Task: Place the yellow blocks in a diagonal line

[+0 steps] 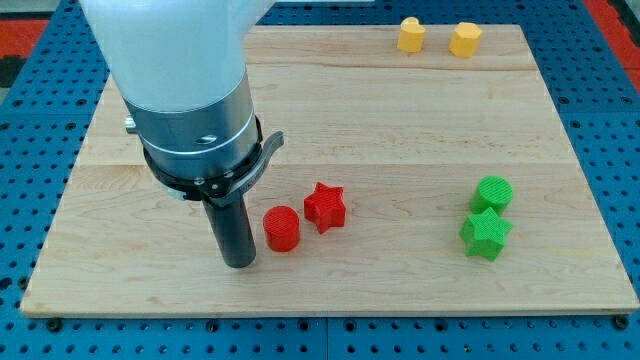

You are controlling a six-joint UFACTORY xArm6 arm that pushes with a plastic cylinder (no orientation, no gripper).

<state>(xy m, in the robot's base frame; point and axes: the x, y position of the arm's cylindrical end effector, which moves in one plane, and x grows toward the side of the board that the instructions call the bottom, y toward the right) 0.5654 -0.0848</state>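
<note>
Yellow blocks, one heart-shaped [411, 35] and one hexagon-like [465, 39], sit side by side near the board's [400, 130] top edge, well apart from my tip [239, 263]. My tip, a bare rod holding nothing, rests just left of the red cylinder [282, 229]; whether they touch, I cannot tell. A red star [325, 207] adjoins the cylinder. A green cylinder [493, 193] and a green star [485, 233] stand at the view's right.

The arm's upper shell is smooth and white. Below it sits a grey metal cylinder ringed by a black clamp band, and from that a straight dark rod runs down to my tip [238, 264].
</note>
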